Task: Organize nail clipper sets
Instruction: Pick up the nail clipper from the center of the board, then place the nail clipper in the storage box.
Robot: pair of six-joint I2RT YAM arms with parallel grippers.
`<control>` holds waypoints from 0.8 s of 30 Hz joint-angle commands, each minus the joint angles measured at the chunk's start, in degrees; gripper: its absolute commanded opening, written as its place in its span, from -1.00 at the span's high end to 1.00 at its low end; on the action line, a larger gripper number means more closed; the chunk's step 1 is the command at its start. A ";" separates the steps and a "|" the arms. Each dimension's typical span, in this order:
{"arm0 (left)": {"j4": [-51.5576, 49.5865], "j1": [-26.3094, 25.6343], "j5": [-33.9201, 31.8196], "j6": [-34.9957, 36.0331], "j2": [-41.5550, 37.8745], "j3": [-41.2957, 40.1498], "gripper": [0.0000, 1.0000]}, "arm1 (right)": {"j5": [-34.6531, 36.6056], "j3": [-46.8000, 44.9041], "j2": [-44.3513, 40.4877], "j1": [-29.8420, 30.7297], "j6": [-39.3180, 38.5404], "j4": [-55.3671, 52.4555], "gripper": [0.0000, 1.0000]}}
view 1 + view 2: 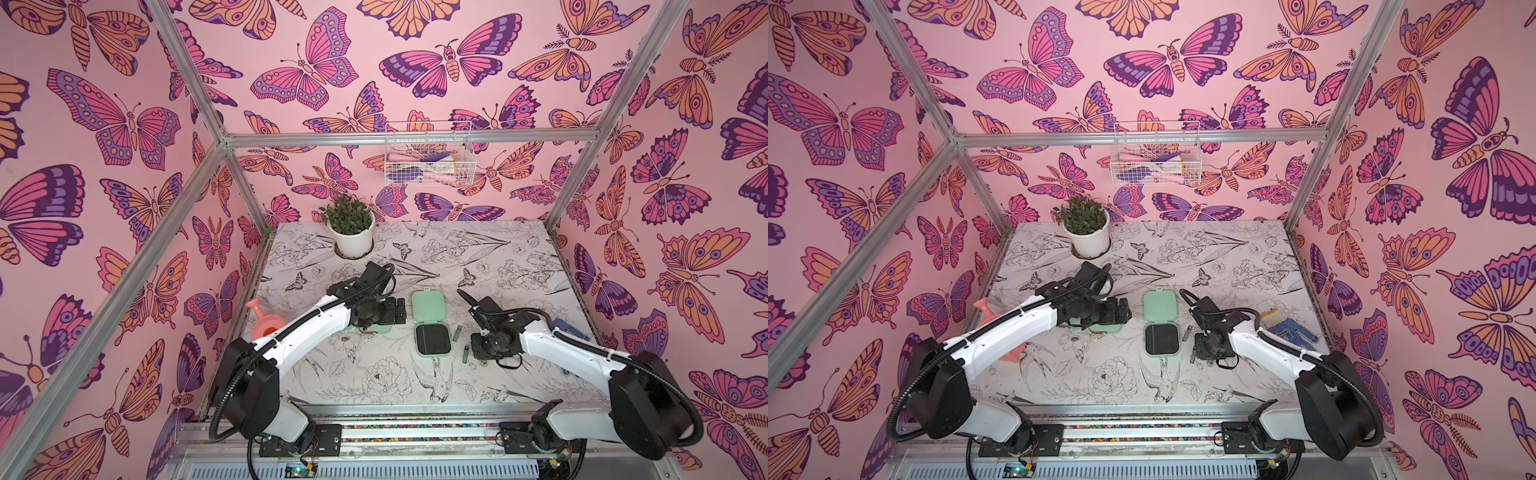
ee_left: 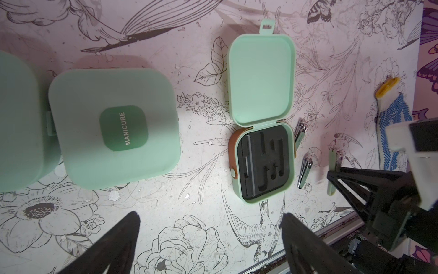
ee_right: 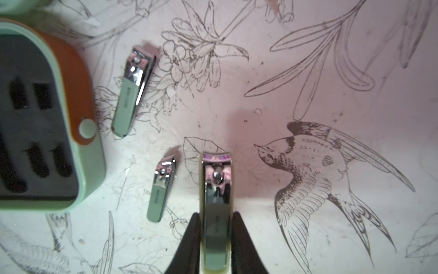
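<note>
Clipper pick beside the open case

Left gripper hangs with jaws spread wide above a closed mint case, likely idle for now. Mid-table the open case lies flat, foam slots up, with a loose clipper and a smaller clipper just beside it. Right gripper pinches a larger clipper by its tail, head leading, I'd guess for slotting. Both wrist views show that grip.

Pink walls showing orange-and-purple butterflies, white table at lower centre carrying black line-drawn birds and flowers, mint-green case mid-frame — black insert, chrome-and-mint clipper, blue-dotted glove, coral watering can.
</note>
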 commanded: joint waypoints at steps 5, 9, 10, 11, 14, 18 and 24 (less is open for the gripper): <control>0.09 -0.24 -0.03 -0.49 -0.93 -1.94 -0.88 | 0.00 8.76 -1.10 5.92 7.61 -5.14 0.83; 0.13 -0.24 -0.30 -0.37 -1.28 -2.04 -0.88 | 0.88 14.43 5.05 11.13 10.85 -3.92 0.86; 0.09 -0.24 -0.38 -0.32 -1.25 -2.04 -0.88 | 1.23 16.07 7.15 12.29 11.46 -3.63 0.87; 0.09 -0.22 -0.38 -0.40 -1.29 -2.06 -0.88 | 1.37 17.34 8.93 13.11 11.79 -3.26 0.88; 0.09 -0.24 -0.30 -0.37 -1.21 -2.04 -0.88 | 1.47 20.98 14.71 14.93 12.60 -1.75 0.90; 0.14 -0.24 -0.13 -0.23 -0.95 -2.04 -0.88 | 1.73 24.88 22.04 16.09 13.55 -0.44 0.90; 0.11 -0.24 -0.28 0.06 -0.86 -2.08 -0.88 | 2.50 28.02 27.55 16.73 14.42 0.18 0.90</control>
